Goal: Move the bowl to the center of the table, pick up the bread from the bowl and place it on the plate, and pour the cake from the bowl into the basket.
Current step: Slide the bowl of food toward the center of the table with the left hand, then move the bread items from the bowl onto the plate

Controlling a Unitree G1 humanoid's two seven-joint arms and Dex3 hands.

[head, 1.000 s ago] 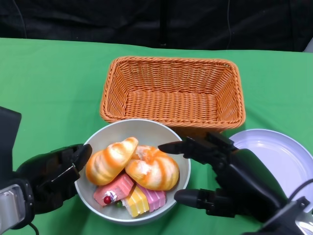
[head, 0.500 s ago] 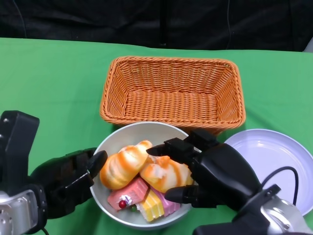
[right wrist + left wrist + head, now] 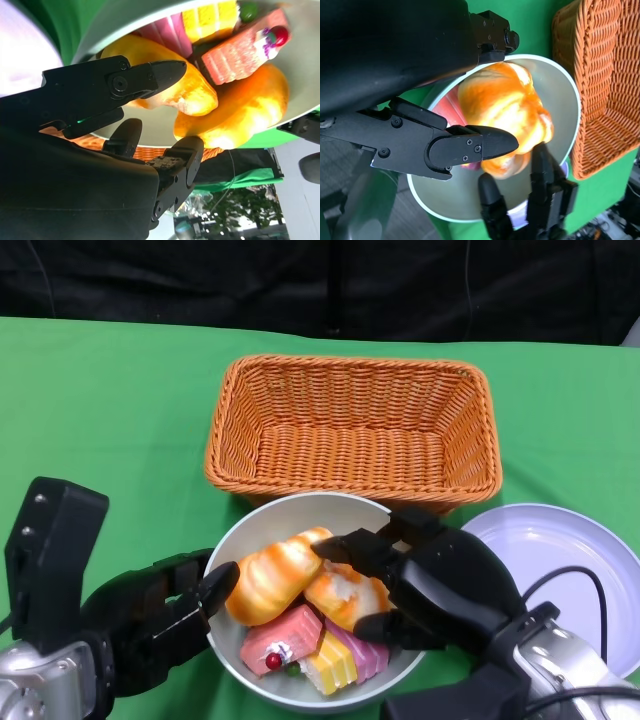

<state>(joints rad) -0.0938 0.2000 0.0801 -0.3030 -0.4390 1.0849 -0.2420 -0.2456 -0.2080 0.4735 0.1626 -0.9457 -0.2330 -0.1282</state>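
Note:
The grey bowl stands just in front of the orange basket. In it lie two orange-striped breads, one on the left and one on the right, above a pink cake and a yellow-pink cake. My left hand is open against the bowl's left rim, thumb inside. My right hand reaches over the right rim, its fingers apart on either side of the right bread. Whether they press it is unclear. The white plate lies to the right, bare.
The basket holds nothing and its near wall almost touches the bowl. Green cloth covers the table, and a black backdrop runs along the far edge. My right forearm partly overlaps the plate's near left side.
The left hand has slid the bowl to the right. The right hand's fingers have moved in over the right bread and opened slightly.

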